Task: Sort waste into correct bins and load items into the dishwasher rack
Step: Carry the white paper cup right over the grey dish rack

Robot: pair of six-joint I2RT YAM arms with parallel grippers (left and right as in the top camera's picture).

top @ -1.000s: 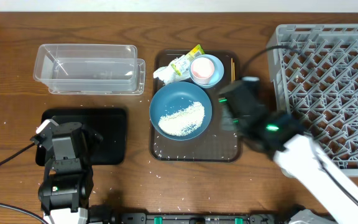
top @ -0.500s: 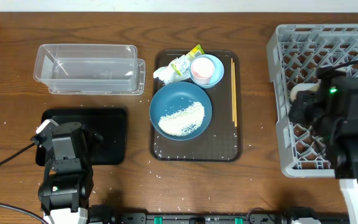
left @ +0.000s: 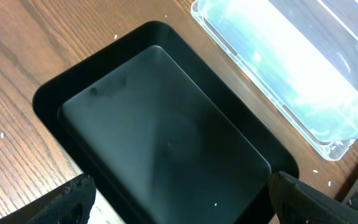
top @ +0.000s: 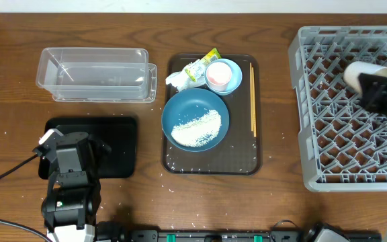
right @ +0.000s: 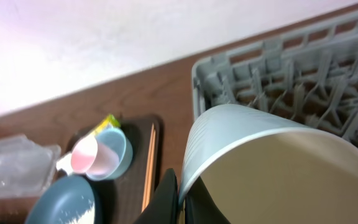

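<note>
My right gripper (right: pixel 182 200) is shut on the rim of the white cup (right: pixel 272 165) and holds it over the grey dishwasher rack (top: pixel 334 121); the cup also shows in the overhead view (top: pixel 363 72). On the brown serving tray (top: pixel 210 161) sit the dark-blue dish (top: pixel 195 119) with a heap of rice (top: pixel 196 128), the light-blue bowl (top: pixel 228 82) holding the pink cup (top: pixel 218 72), the tissue and yellow-green wrapper (top: pixel 195 67), and the chopsticks (top: pixel 252 97). My left gripper (left: pixel 179 202) is open above the black tray (left: pixel 160 137). The clear tub (top: pixel 96 74) stands behind it.
Loose rice grains are scattered on the wooden table around the serving tray and the black tray. The rack fills the right side of the table, up to its edge.
My right arm has carried the white cup from beside the serving tray rightward to above the rack's far right part. The left arm has not moved.
</note>
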